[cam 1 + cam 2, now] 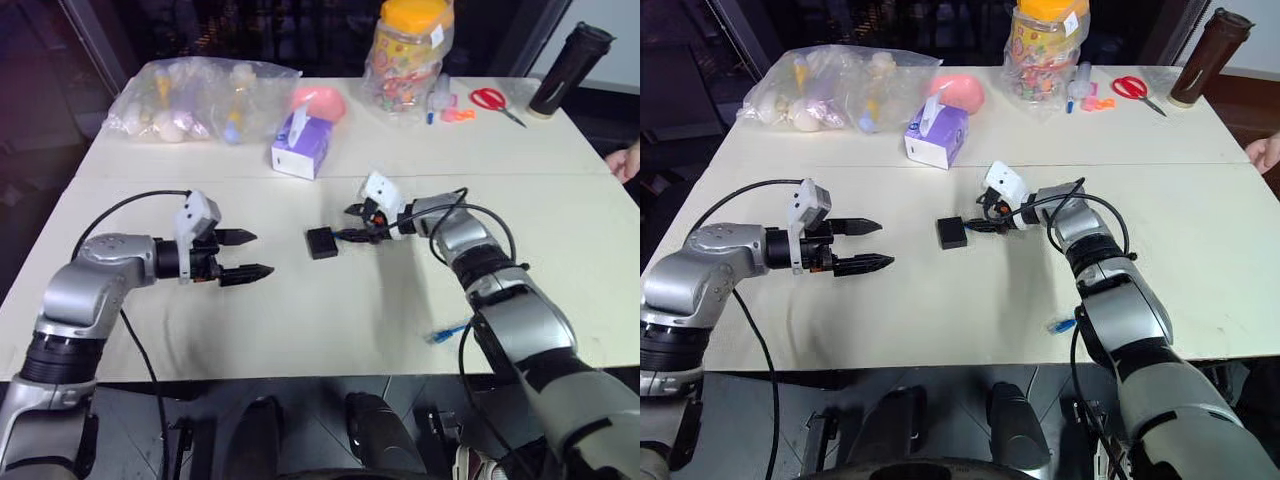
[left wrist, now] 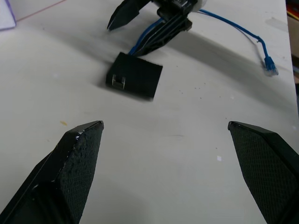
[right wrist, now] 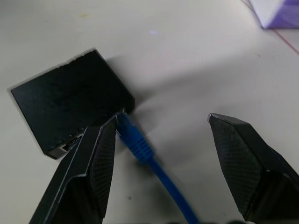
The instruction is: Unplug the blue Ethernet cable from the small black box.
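Left gripper [image 1: 250, 253] held level above worktop, jaws spread wide, pointing inward. Right gripper [image 1: 352, 223] reached forward, angled down and inward, jaws parted. Both forearms bent toward centre.

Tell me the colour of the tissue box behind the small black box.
Purple and white tissue box; clearest in the left eye view.

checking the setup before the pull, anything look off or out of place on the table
Nothing looks damaged or spilled. The blue Ethernet cable is plugged into the small black box; its free end lies on the table top by the right arm.
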`<act>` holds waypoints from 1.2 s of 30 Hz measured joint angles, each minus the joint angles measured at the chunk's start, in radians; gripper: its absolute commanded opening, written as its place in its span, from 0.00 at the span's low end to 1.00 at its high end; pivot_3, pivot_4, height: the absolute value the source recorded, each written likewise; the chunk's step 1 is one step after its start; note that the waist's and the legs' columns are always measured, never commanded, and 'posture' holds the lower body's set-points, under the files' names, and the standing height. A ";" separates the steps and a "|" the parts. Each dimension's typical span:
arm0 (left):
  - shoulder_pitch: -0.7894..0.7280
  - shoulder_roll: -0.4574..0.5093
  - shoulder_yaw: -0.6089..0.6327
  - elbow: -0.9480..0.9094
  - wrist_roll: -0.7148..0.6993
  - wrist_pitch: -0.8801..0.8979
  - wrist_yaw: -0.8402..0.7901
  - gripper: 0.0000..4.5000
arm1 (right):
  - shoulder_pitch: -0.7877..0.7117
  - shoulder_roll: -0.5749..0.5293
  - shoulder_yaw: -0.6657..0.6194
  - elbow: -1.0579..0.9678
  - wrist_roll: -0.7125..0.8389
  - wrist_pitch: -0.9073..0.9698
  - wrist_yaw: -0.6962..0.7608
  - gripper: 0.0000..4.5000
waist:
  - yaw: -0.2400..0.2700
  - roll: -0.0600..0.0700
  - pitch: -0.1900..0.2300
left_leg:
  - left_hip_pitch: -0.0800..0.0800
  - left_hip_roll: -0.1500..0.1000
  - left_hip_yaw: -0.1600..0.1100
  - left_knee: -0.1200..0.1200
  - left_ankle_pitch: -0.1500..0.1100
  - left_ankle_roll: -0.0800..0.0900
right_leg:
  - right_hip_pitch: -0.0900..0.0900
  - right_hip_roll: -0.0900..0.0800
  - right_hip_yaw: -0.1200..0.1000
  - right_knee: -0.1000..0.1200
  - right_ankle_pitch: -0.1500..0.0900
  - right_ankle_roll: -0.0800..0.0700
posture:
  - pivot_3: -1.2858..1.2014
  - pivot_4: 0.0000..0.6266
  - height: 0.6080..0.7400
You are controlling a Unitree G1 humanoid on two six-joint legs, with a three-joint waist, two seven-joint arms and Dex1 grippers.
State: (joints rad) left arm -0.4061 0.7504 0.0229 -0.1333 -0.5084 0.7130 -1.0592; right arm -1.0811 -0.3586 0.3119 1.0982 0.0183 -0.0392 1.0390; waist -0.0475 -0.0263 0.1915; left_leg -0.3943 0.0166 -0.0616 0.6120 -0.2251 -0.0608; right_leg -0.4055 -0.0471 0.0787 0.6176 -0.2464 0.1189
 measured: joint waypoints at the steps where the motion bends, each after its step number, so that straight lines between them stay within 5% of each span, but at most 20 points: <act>1: 0.009 -0.002 0.003 -0.013 -0.005 0.006 0.012 1.00 | -0.018 0.002 0.007 0.031 -0.024 -0.024 0.011 0.72 | -0.001 0.000 0.000 | 0.001 0.000 0.000 0.000 0.000 0.000 | 0.001 0.000 0.000 0.001 0.000 0.000 | 0.52 0.24 0.99; 8: 0.060 -0.003 0.041 -0.086 -0.027 0.026 0.081 1.00 | -0.054 0.038 0.044 0.134 -0.144 -0.138 0.077 0.01 | -0.018 0.000 -0.001 | 0.008 0.000 -0.001 0.002 0.000 -0.001 | 0.008 0.001 -0.001 0.004 0.000 -0.001 | 0.52 0.24 0.99; 15: 0.057 0.001 0.048 -0.077 -0.030 0.014 0.095 1.00 | -0.059 0.032 0.036 0.141 -0.189 -0.185 0.072 0.01 | -0.018 -0.001 -0.001 | 0.010 0.000 -0.002 0.003 0.000 -0.001 | 0.010 0.000 -0.001 0.004 -0.002 -0.003 | 0.52 0.24 0.99; 19: -0.089 -0.039 0.017 0.073 -0.026 -0.034 0.032 1.00 | -0.039 -0.036 0.072 0.081 -0.292 -0.377 -0.104 0.01 | -0.008 0.000 0.000 | 0.006 -0.001 -0.002 0.004 0.003 -0.004 | 0.007 0.000 0.000 0.003 -0.002 -0.005 | 0.52 0.24 0.99; 25: -0.430 -0.188 -0.006 0.596 -0.002 -0.124 -0.106 1.00 | 0.015 -0.206 0.020 -0.221 -0.391 -0.533 -0.394 0.01 | 0.000 0.001 0.000 | 0.001 -0.001 -0.002 0.002 0.003 -0.004 | 0.000 0.001 -0.001 0.004 0.000 0.000 | 0.52 0.24 0.99; 31: -0.752 -0.357 0.008 1.119 0.085 -0.326 -0.112 1.00 | 0.120 -0.227 -0.013 -0.471 -0.422 -0.448 -0.472 0.01 | -0.004 0.001 0.000 | -0.001 -0.002 -0.001 0.001 0.001 -0.001 | -0.001 0.000 -0.001 0.002 -0.001 0.001 | 0.52 0.24 0.99; 36: -0.873 -0.458 0.028 1.334 0.148 -0.473 -0.099 1.00 | 0.156 -0.238 -0.037 -0.568 -0.449 -0.356 -0.522 0.01 | -0.005 0.001 0.000 | -0.004 -0.002 -0.001 0.001 0.001 -0.001 | -0.003 0.000 0.000 0.001 0.000 0.001 | 0.52 0.24 0.99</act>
State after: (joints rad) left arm -1.2790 0.2926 0.0504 1.2008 -0.3609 0.2400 -1.1578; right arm -0.9252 -0.5966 0.2750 0.5307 -0.4303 -0.3953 0.5169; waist -0.0522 -0.0256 0.1916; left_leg -0.3980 0.0145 -0.0625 0.6133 -0.2242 -0.0618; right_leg -0.4085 -0.0473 0.0785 0.6190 -0.2469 0.1204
